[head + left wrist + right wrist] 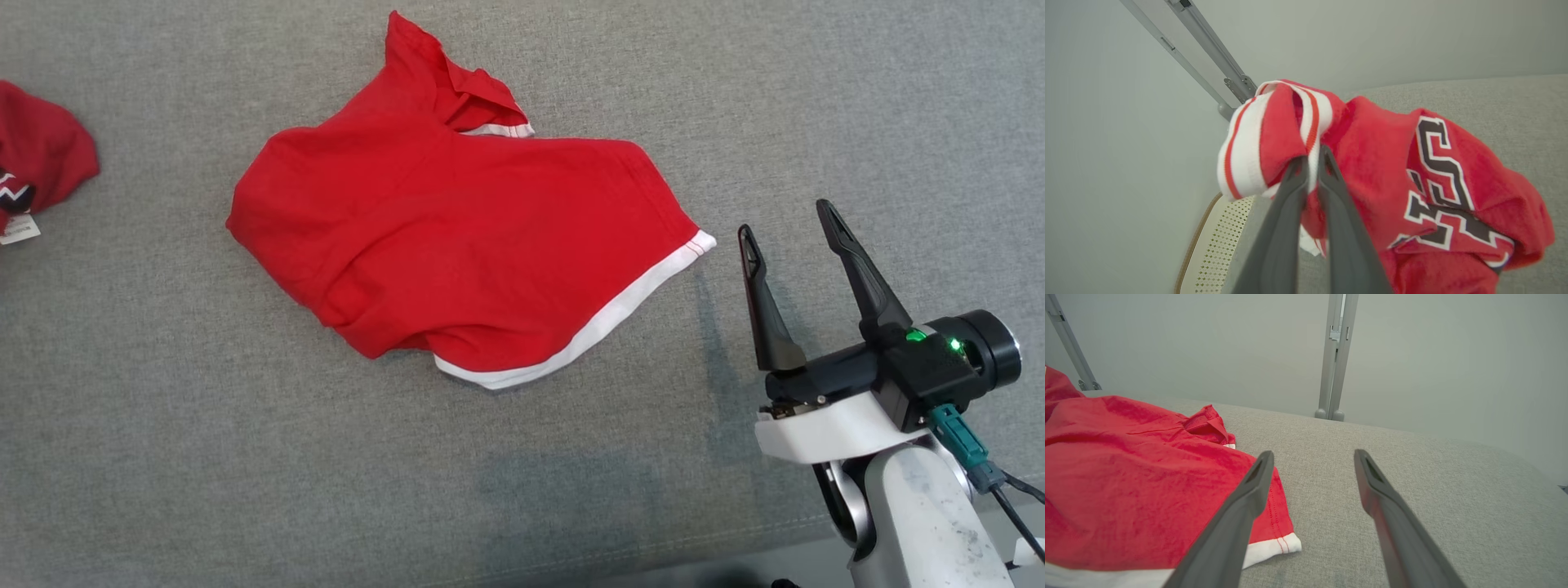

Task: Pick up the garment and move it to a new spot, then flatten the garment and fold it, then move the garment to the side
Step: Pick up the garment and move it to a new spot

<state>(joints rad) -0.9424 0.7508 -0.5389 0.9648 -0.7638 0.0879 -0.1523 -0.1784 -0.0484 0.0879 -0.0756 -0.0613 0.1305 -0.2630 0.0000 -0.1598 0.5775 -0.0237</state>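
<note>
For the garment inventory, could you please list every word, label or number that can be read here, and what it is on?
Red jersey pinched in the left gripper: large dark, white-edged characters, one perhaps "S"; too crumpled to read as a word.
White tag at that jersey's edge, head view: too small to read.
Red polo shirt: no text visible.

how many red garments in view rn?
2. A plain red shirt lies mid head view, left of the open right gripper. A lettered red garment sits at that view's left edge, pinched by the shut left gripper. More may be offscreen.
</note>
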